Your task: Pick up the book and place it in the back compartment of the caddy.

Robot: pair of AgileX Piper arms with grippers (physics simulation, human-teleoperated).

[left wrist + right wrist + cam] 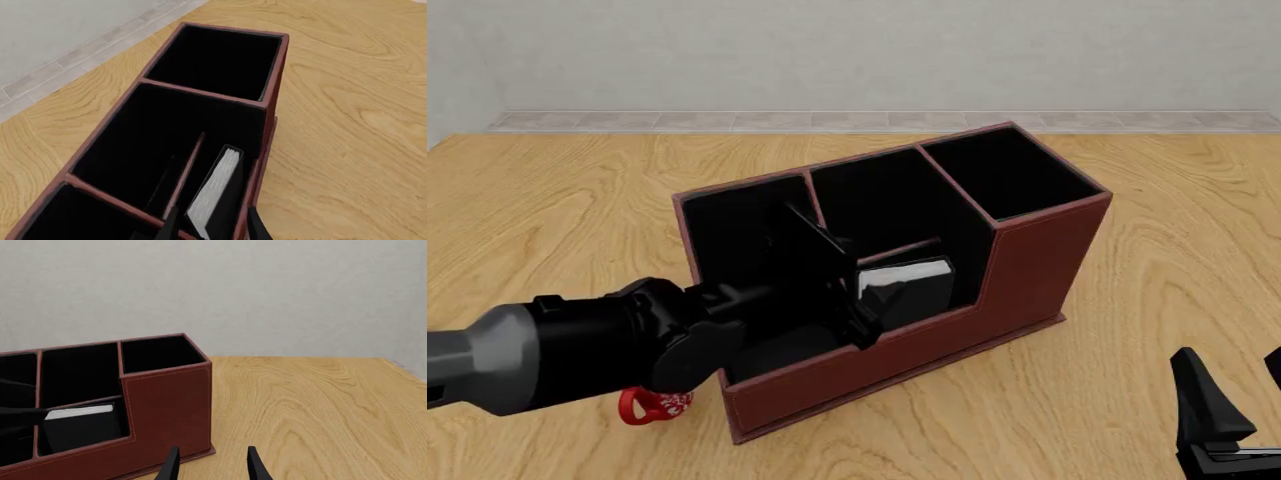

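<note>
Caddy [1034,265]: reddish-brown, leather-look outside, faint stitching along the rim at lower left of the right wrist view; lining flat matt black. Book [910,285]: black cover, glossy, catching a pale sheen in the front view; page edges [215,187] white, papery, finely lined. Table [547,220]: light wood, bold grain, smooth satin finish. Left arm [561,350]: black and grey casing, smooth (plastic or metal, cannot tell).

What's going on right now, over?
Left claw straddling book, grip unclear. Book standing in caddy's middle compartment. Right claw open, idle. Nothing blocking.
</note>
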